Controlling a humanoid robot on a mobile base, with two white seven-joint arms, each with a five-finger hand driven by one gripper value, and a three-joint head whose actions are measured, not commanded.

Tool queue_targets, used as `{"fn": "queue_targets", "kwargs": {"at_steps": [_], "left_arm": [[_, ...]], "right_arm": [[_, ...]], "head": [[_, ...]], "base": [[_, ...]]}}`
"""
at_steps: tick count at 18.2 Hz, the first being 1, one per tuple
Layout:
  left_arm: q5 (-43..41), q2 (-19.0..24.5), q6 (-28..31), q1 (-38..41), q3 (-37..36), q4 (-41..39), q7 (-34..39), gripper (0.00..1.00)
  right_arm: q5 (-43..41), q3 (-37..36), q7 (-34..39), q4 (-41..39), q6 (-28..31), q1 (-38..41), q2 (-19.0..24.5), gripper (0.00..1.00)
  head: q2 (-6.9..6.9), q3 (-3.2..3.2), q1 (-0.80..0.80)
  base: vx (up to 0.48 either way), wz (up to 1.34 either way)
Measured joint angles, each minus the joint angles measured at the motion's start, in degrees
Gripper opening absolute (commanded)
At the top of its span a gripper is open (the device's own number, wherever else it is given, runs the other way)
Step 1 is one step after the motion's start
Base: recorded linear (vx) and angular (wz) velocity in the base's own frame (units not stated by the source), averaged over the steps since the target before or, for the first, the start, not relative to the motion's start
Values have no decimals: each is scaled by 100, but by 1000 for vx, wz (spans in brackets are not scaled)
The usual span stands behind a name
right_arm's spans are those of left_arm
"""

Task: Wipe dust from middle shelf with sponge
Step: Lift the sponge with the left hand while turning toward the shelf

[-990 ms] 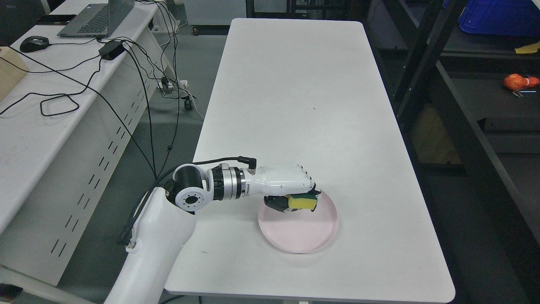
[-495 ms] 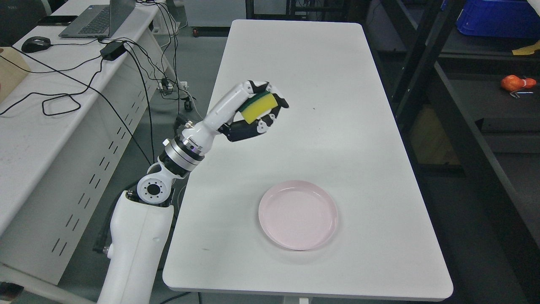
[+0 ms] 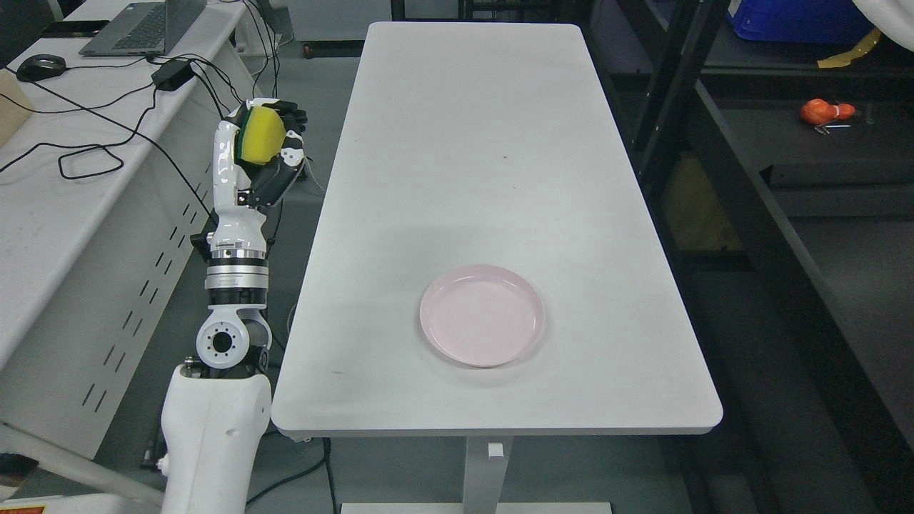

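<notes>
Left — hand [image 3: 265,146] and sponge [image 3: 260,135] off-table [image 3: 464,178].

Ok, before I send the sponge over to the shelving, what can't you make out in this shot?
- Head view: the middle shelf surface is dark, so any dust is too fine to see.
- The sponge is partly covered by the left hand.
- The blue bin is cut off by the top edge.
- The right hand is out of frame.
</notes>
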Motion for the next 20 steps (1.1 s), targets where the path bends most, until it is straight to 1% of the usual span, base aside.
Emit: {"fn": "queue_targets", "kwargs": {"at_steps": [5, 11, 14, 18, 20], "left_arm": [[120, -1, 59, 55, 50, -10, 83, 0], [173, -2, 62, 60, -286, -138, 92, 0], [169, -2, 49, 41, -622, -281, 92, 0], [43, -2, 48, -60, -1311, -493, 59, 0], [-89, -2, 42, -238, -1677, -563, -17, 0]], "right_arm": [[0, 0, 0, 0, 0, 0, 0, 100], [0, 0, 0, 0, 0, 0, 0, 100], [0, 0, 0, 0, 0, 0, 0, 100], [0, 0, 0, 0, 0, 1, 0, 100], [0, 0, 0, 0, 0, 1, 0, 100]], "head": [[0, 0, 0], [0, 0, 0], [0, 0, 0], [0, 0, 0], [0, 0, 0]], "base": [[-241, -245], [-288, -291], [-339, -369], [-322, -469], [-308, -551]]}}
